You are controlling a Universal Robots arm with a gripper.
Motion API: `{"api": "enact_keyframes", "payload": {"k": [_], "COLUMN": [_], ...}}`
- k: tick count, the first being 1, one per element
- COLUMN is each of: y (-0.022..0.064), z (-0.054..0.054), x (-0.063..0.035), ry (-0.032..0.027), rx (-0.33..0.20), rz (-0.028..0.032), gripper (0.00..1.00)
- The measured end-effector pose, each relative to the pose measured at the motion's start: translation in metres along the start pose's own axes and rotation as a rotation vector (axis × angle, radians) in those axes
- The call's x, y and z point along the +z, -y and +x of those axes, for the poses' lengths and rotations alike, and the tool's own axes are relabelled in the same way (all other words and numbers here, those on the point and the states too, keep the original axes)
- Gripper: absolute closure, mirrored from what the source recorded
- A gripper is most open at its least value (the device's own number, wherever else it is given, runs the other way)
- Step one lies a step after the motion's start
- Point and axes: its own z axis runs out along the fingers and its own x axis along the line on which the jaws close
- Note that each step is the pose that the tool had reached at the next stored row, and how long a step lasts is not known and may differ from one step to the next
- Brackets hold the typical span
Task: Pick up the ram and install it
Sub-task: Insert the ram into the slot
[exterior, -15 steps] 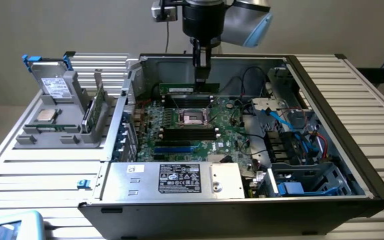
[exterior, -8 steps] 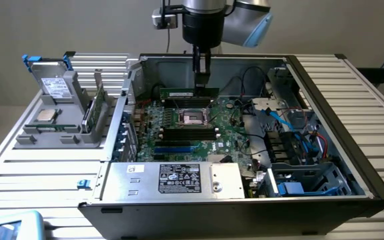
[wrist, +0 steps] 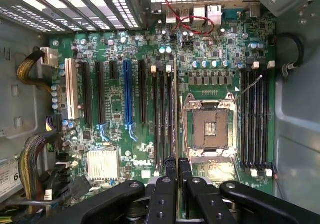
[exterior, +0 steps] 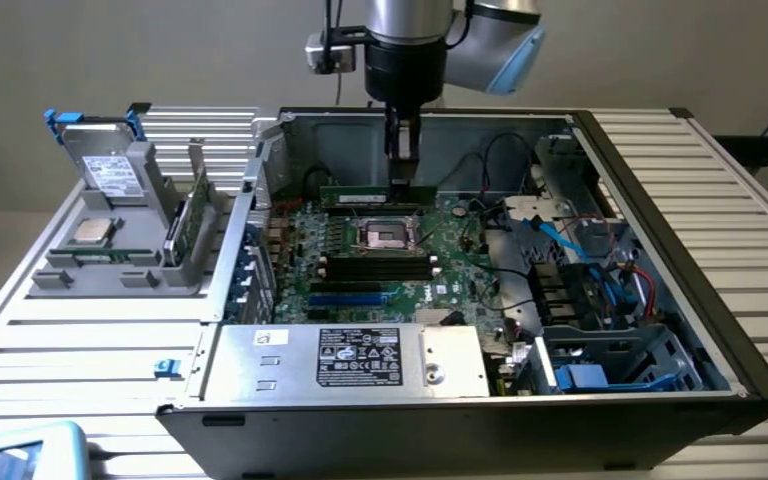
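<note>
The ram (exterior: 375, 196) is a long, thin green stick held upright on its long edge inside the open computer case (exterior: 651, 290). My gripper (exterior: 403, 178) comes straight down from above and is shut on its top edge a little off the middle. The stick hangs low over the motherboard (exterior: 458, 270), at the black memory slots beside the open processor socket (exterior: 391, 235). I cannot tell whether it touches a slot. In the wrist view the ram (wrist: 176, 114) appears edge-on as a thin strip running out from my gripper (wrist: 177, 165), between the slots (wrist: 162, 114) and the socket (wrist: 210, 129).
A second bank of black slots (exterior: 377, 266) lies on the socket's near side. Cables and blue drive bays (exterior: 584, 290) fill the exterior view's right side of the case. A grey stand (exterior: 117, 270) at the exterior view's left holds a silver processor chip (exterior: 91, 232) and an expansion card (exterior: 187, 225).
</note>
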Motion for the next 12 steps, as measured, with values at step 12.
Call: {"api": "enact_keyframes", "payload": {"k": [12], "y": [-0.0001], "z": [0.003], "x": [0.015], "ry": [-0.0162], "rx": [0.003], "rz": [0.0004], "gripper": [0.86]}}
